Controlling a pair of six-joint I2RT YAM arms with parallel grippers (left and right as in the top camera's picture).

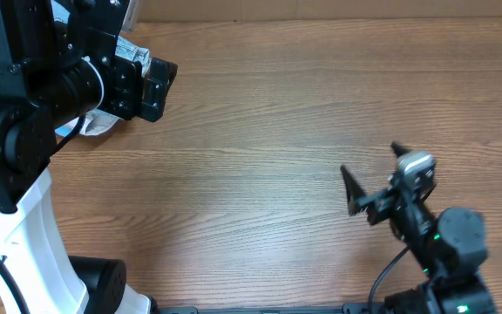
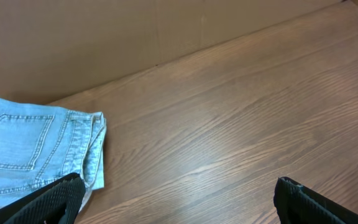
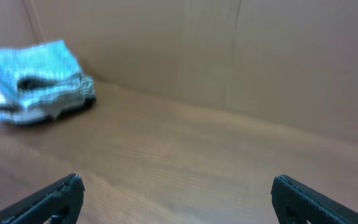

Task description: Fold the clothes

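Note:
The light blue denim jeans (image 2: 23,146) lie folded in a compact stack at the table's far left, back pocket and waistband up. In the overhead view only a pale scrap of them (image 1: 103,124) shows under my left arm. In the right wrist view they are a blurred blue bundle (image 3: 36,78) by the back wall. My left gripper (image 2: 179,205) is open and empty just right of the stack; it also shows overhead (image 1: 157,87). My right gripper (image 1: 375,170) is open and empty over bare wood at the right, far from the jeans; its own view shows the jaws wide apart (image 3: 179,202).
A brown cardboard wall (image 2: 104,31) runs along the back edge of the wooden table (image 1: 277,113). The left arm's white base (image 1: 24,235) stands at the front left and the right arm's base (image 1: 451,253) at the front right.

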